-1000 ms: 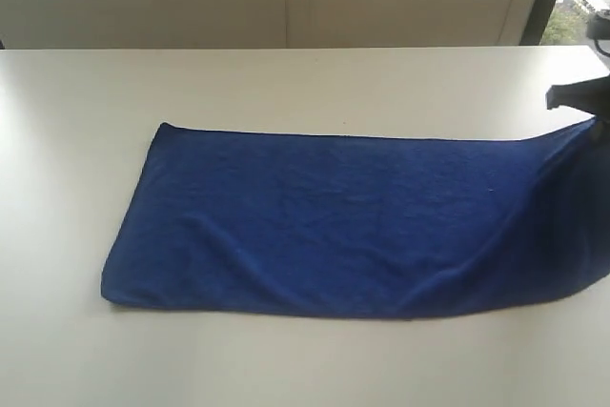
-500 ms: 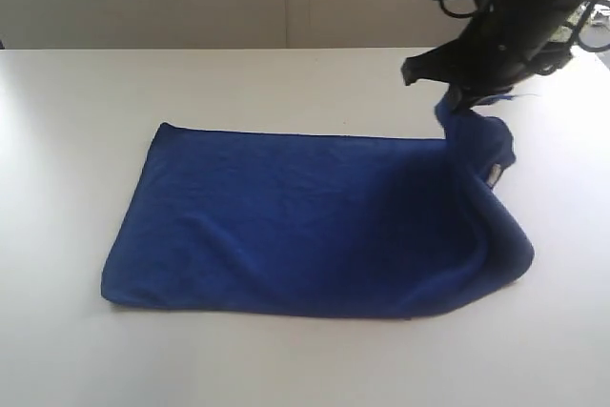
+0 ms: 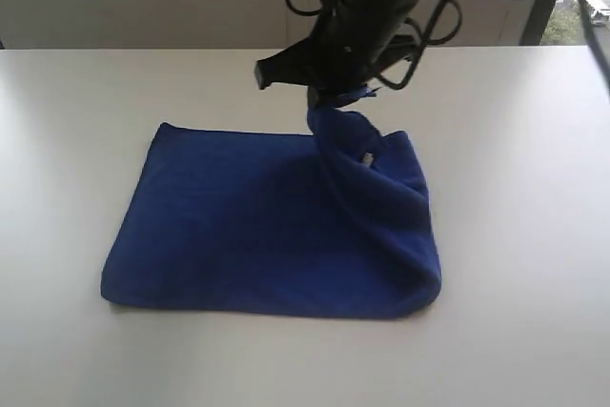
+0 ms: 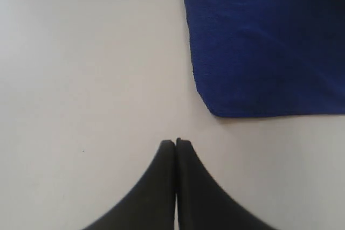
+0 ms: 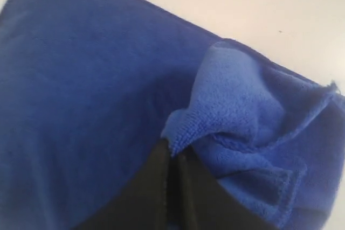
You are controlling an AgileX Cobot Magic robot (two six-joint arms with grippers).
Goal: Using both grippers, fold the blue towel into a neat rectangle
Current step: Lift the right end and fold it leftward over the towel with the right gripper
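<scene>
Exterior view: you have carried the right claw (image 3: 334, 97) from the far right of the scene to above the middle. It has drawn one corner of the blue towel (image 3: 248, 226) along with it. Its jaws are clenched on that corner, which hangs directly beneath it. The white tag (image 3: 366, 158) shows just below the grip. The end of the towel behind the claw has rolled over onto the flat part, so the towel covers less of the table (image 3: 76, 92) than it did a second ago. My judgement is that the crosswise fold is under way but not finished. The carried edge is short of the far edge ahead of the claw. With only one corner lifted, the fold line runs slanted, so expect a skewed rectangle unless you correct it.

Left wrist view: the left claw (image 4: 176, 143) is clenched on nothing and sits over bare table. A rounded corner of the blue towel (image 4: 269, 41) lies beyond its tips, apart from them.

Right wrist view: the right claw (image 5: 172, 157) pinches a bunched fold of the blue towel (image 5: 81, 79). A stitched hem lies just beside the grip, and the flat layer spreads underneath.

Count: one towel, one tag, one table and two claws. Only the right claw appears in the exterior view.
</scene>
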